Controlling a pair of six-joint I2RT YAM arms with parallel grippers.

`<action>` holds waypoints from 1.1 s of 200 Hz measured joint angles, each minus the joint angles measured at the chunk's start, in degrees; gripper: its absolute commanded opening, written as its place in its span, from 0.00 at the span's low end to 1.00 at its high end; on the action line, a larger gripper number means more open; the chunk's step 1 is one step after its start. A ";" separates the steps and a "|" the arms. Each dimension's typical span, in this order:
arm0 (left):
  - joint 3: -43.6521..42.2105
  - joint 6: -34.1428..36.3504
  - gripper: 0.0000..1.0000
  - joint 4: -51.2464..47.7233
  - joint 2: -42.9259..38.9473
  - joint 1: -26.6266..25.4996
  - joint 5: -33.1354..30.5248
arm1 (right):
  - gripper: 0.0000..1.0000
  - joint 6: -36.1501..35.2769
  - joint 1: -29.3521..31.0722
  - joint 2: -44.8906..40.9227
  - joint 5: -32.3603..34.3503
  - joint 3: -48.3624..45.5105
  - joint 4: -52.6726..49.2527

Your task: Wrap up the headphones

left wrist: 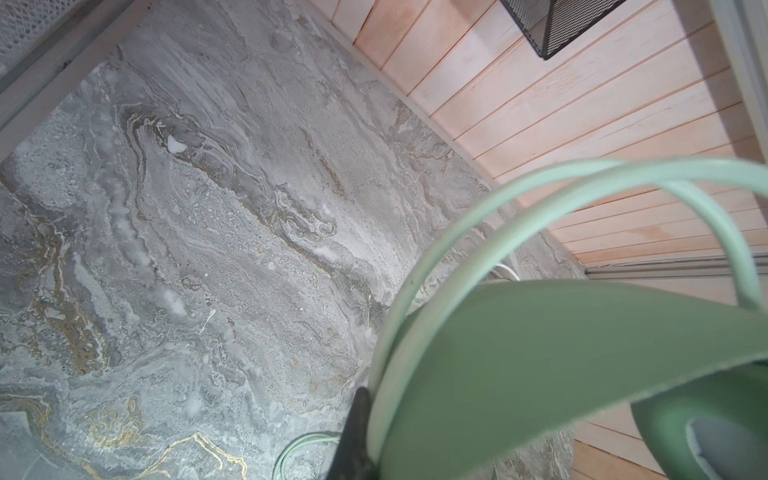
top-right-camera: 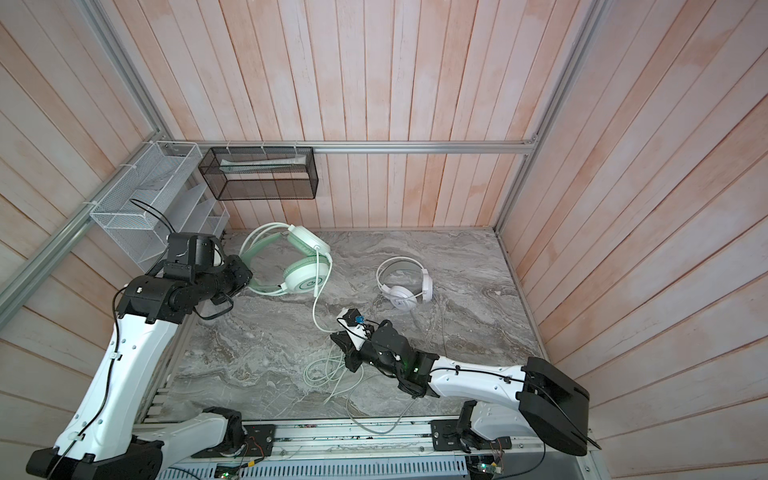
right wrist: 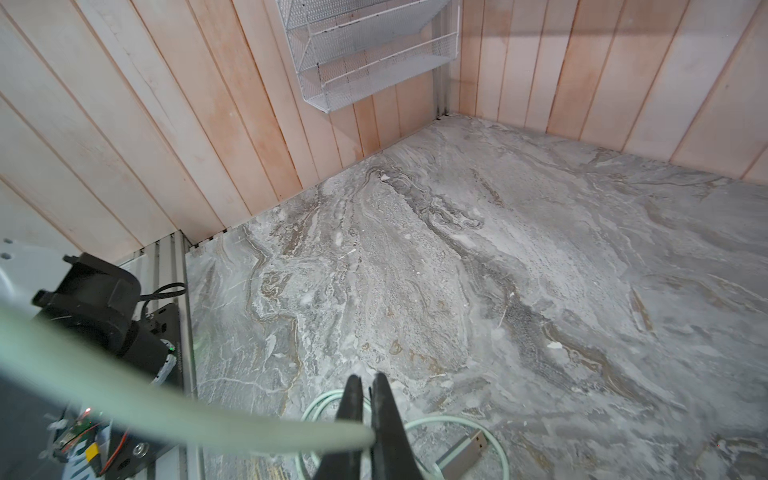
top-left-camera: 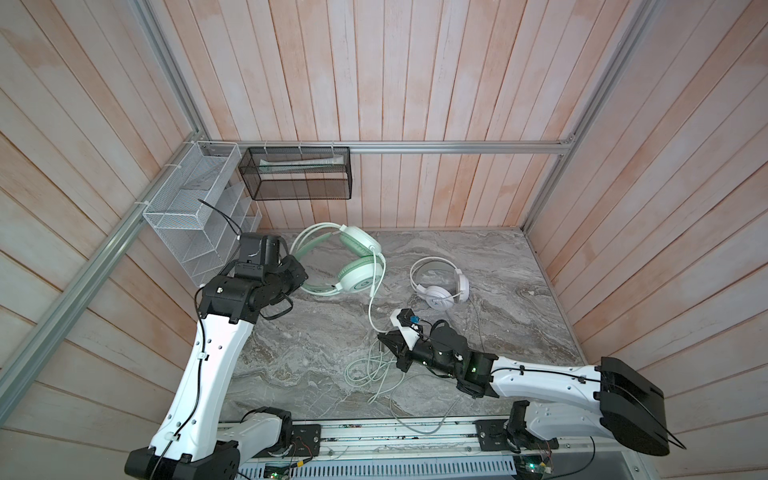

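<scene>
neither headset is wrapped yet. the green headset (top-left-camera: 358,277) is seen at the back left of the table (top-left-camera: 478,257), its headband pinched by the closed left claw (top-left-camera: 300,272). its green cord (top-left-camera: 371,307) is led forward to the right claw (right wrist: 368,384), whose jaws are closed on it above a loose tangle; winding is judged barely begun. the white headset (top-left-camera: 440,295) is left untouched to the right, its white cord (top-left-camera: 415,419) trailing to the front edge. a pale tube (top-left-camera: 307,162) is held in the black mesh basket (top-left-camera: 299,189) on the back wall. in the white wire rack (top-left-camera: 178,208), nothing can be made out clearly.
</scene>
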 measured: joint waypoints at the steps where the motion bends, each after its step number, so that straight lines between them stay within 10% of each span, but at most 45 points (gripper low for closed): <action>1: -0.04 -0.02 0.00 0.00 0.00 0.00 0.04 | 0.00 0.00 0.00 0.09 0.11 0.00 0.02; 67: -4.98 -2.51 0.00 1.51 -1.75 0.28 3.78 | 0.00 -0.04 0.11 11.52 3.96 5.40 -3.43; 220: -22.62 6.25 0.00 7.32 -4.74 0.26 -9.20 | 0.00 -4.24 7.80 4.59 8.11 31.19 -39.74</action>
